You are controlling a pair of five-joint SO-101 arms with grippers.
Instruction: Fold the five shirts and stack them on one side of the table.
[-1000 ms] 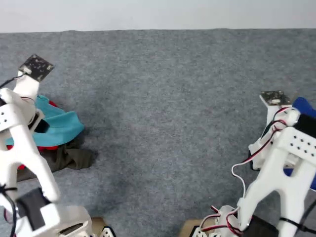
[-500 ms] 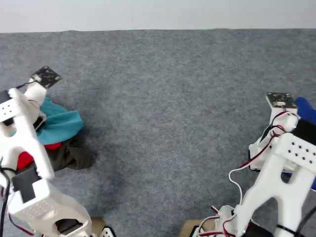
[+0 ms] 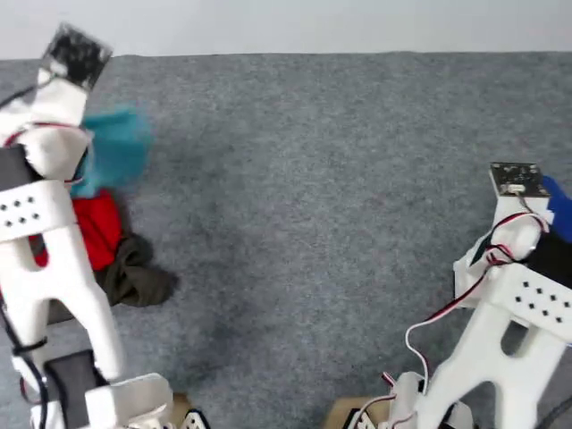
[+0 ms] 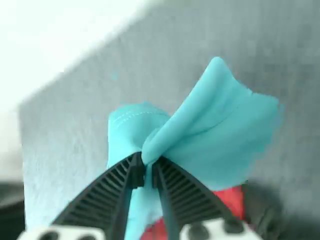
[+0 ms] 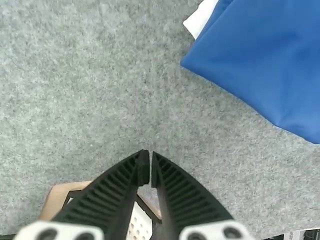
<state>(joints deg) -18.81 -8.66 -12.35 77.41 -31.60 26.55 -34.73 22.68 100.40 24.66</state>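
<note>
My left gripper (image 4: pixel 145 167) is shut on a bunched fold of the teal shirt (image 4: pixel 215 135), which hangs lifted above the grey table. From above, the teal shirt (image 3: pixel 116 152) hangs beside the left arm at the far left. Under it lie a red shirt (image 3: pixel 96 228) and a dark olive shirt (image 3: pixel 134 279) in a heap. My right gripper (image 5: pixel 146 167) is shut with nothing in it, low over bare cloth. A folded blue shirt (image 5: pixel 265 65) lies close by it, seen as a blue sliver (image 3: pixel 561 207) at the right edge from above.
Grey felt covers the table (image 3: pixel 322 197), and the wide middle is bare. A white wall runs along the far edge. A white patch (image 5: pixel 200 17) peeks out from under the blue shirt. Both arm bases stand at the near edge.
The left arm has risen and swung toward the far edge, pulling the teal shirt up off the pile and baring the red shirt. The right arm rose slightly.
</note>
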